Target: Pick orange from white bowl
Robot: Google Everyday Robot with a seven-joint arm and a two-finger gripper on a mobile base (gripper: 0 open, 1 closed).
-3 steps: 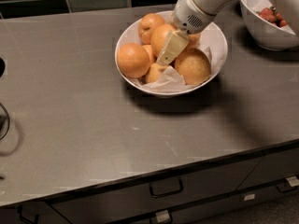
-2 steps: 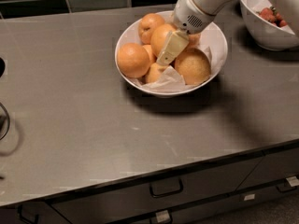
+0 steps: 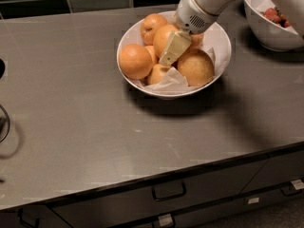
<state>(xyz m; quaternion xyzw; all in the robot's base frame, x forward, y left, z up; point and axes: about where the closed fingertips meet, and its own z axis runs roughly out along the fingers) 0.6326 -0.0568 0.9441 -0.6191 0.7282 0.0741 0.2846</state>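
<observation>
Set against the picture a second back, nothing has shifted: the white bowl (image 3: pixel 220 36) sits on the same spot of the counter (image 3: pixel 95 127), the fruit lies in the same heap, and the arm (image 3: pixel 209 1) still reaches down into it from the upper right.

The claw (image 3: pixel 174 49) is inside the bowl, low among the fruit. Its pale, flat tip lies slanted against the right side of the orange (image 3: pixel 164 36) in the middle of the heap, in the gap between that one and a duller orange (image 3: pixel 195 66) at the front right. The claw is part open; whether it has hold of anything cannot be told. The orange sits in the bowl with its neighbours pressed around it: a bright one (image 3: pixel 135 61) at the left, another (image 3: pixel 153 23) behind. Crumpled white paper (image 3: pixel 171 82) shows under the fruit at the front rim.

The counter is a dull grey sheet that runs the whole width. At its far left edge is a dark curved thing (image 3: pixel 4 122) that is cut off and cannot be made out. At the far right stands a second white bowl (image 3: pixel 266 34) with red pieces (image 3: pixel 275 15) in it, well apart from the first. Dark tiles (image 3: pixel 95 1) back the counter, and drawers with a black handle (image 3: pixel 168 192) run below its front edge.
</observation>
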